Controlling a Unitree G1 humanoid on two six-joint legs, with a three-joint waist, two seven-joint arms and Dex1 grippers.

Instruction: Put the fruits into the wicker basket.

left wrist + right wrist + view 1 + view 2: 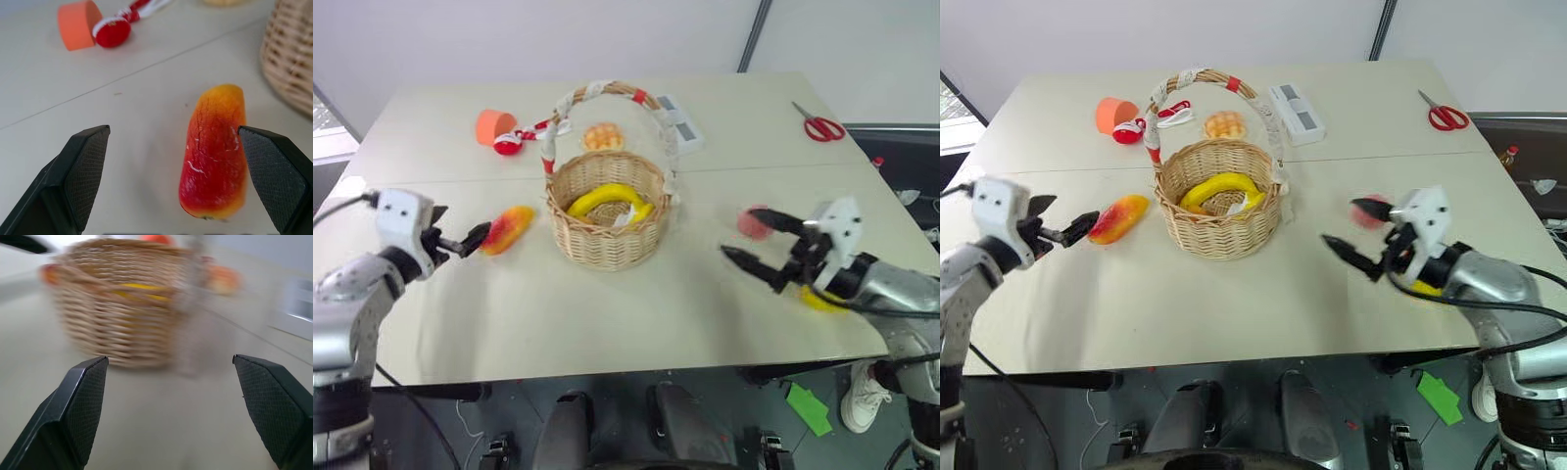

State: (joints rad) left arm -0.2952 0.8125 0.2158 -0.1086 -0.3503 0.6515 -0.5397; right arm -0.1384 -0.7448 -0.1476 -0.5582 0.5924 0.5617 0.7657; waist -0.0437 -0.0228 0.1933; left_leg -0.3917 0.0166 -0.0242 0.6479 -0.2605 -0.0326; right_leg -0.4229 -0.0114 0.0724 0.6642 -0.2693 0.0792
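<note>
The wicker basket [607, 230] stands mid-table with a yellow banana [605, 199] lying inside it. On the table to its left lies a red-orange mango [215, 152]. My left gripper [173, 129] is open around the mango's near end, and the fruit sits close to one finger [274, 176]. To the basket's right, my right gripper [741, 233] hovers open and empty, pointing toward the basket [122, 303]. A pink peach [754, 223] rests on the table just beyond its far finger. A yellow lemon [818, 300] peeks out from under the right hand.
At the back of the table are an orange cup [492, 125], a red and white item [509, 145], a tan bun [603, 135] behind the basket, a white box [677, 119] and red scissors [820, 127]. The table's front edge [636, 367] is near.
</note>
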